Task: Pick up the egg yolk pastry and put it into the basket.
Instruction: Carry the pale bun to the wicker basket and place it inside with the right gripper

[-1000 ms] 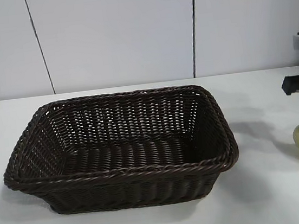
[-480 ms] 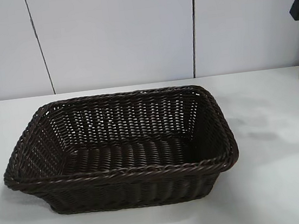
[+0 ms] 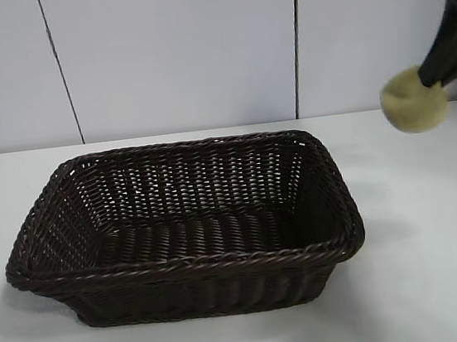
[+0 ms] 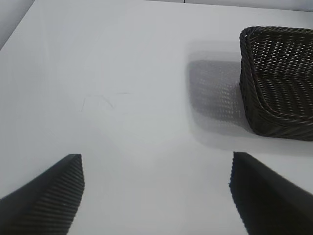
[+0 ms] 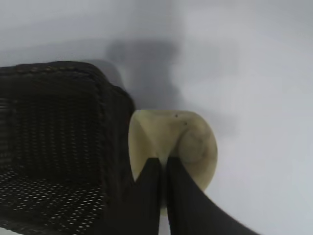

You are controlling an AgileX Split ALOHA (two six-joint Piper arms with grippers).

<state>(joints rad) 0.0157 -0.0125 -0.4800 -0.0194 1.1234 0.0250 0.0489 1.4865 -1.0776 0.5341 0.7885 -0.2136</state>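
A: Starting at the left, what's the left gripper point(image 4: 155, 196) doing?

B: Nothing much. In its wrist view the 2 fingers are spread wide with only bare table point(image 4: 122, 73) between them, so it's released and holding nothing. It sits off to the side of the basket point(image 3: 182, 227), which shows at the edge of that view with its shadow on the table.

A: And the basket itself?

B: Dark brown wicker, rectangular, standing on the white table left of centre in the exterior view. Nothing lies inside it; the woven floor is bare.

A: Then over on the right?

B: The right gripper point(image 3: 428, 88) is up in the air, clear of the table and beyond the basket's right rim. It's clenched on the egg yolk pastry point(image 3: 412, 99), the pale yellow puck hanging at its tip. The right wrist view shows the 2 black fingers pinching the pastry's edge, with the basket's corner just beside it and lower down.

A: So which step is this?

B: I'd judge the pick is done and the carry is in hand, roughly halfway through. The pastry isn't over the opening yet.

A: What does the next move need?

B: Travel leftward past the braided rim with enough height to clear it, then lower toward the floor before letting go. The grip is only on an edge, so a jerk could shake the pastry loose.
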